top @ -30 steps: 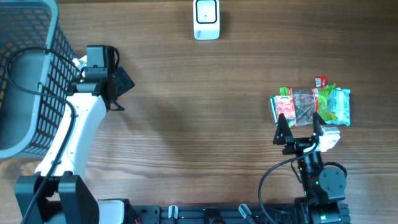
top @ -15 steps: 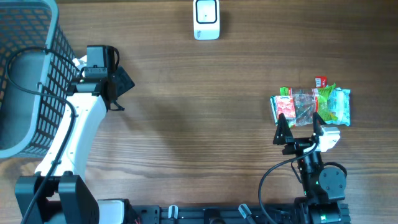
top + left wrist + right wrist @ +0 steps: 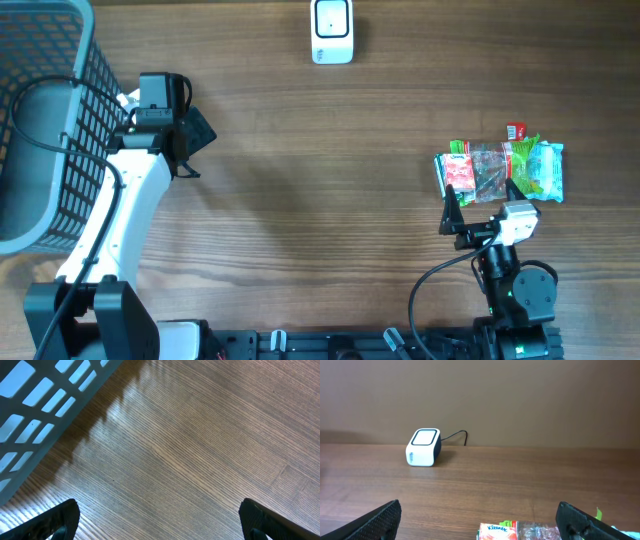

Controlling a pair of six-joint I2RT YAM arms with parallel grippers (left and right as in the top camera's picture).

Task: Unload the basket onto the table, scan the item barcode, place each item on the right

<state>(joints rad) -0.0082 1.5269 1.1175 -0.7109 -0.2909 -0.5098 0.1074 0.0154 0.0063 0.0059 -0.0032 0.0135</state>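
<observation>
The item, a clear-wrapped pack of small red and green packets, one of them lettered Kleenex, lies flat on the desk directly in front of the right gripper. From overhead the two fingertips reach over the pack's near edge, one at each side. The jaws stand wide and hold nothing. Whether a finger touches the wrapper cannot be told.

In the right wrist view the pack shows only as a strip at the bottom of the frame. It lies between the two dark fingers and runs toward the right-hand one.

The white barcode scanner sits well apart from the right gripper, far ahead of it and off to its left, at the far edge of the desk. The right wrist view shows the scanner with a dark cable leading off behind it.

The left gripper is far to the left of the right gripper, across a stretch of bare wood. Its jaws are also wide and hold nothing, and its wrist view shows only desk between its fingers. Farther left again stands a grey mesh basket, and one of its walls fills a corner of the left wrist view.
</observation>
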